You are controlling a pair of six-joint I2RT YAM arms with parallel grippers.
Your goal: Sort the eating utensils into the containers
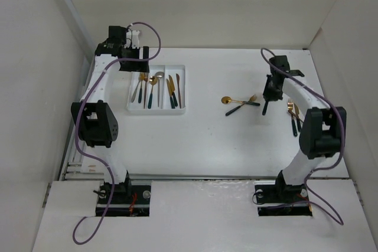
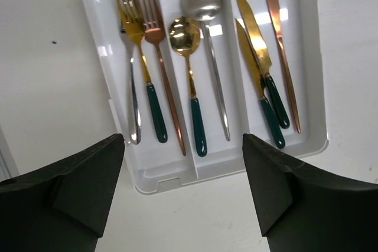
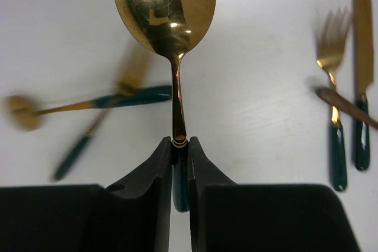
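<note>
Right gripper (image 3: 180,156) clamped on the green handle of a gold spoon (image 3: 165,4), bowl pointing away from the wrist. I judged the spoon lifted off the table (image 1: 207,140), though the views did not settle this. Left gripper (image 2: 183,143) hung above the tray (image 2: 168,176), jaws wide apart and holding nothing. The tray's compartments held forks (image 2: 134,28) on one side, spoons (image 2: 184,33) in the middle and knives (image 2: 253,33) on the other. A crossed spoon and fork (image 1: 239,103) and a few further pieces (image 1: 293,116) lay loose on the right of the table, well apart from the tray. Step in hand, as I read it: carrying one spoon across. The next move called for reaching the middle compartment, turning the spoon lengthwise to it, and keeping clear of the left gripper.
</note>
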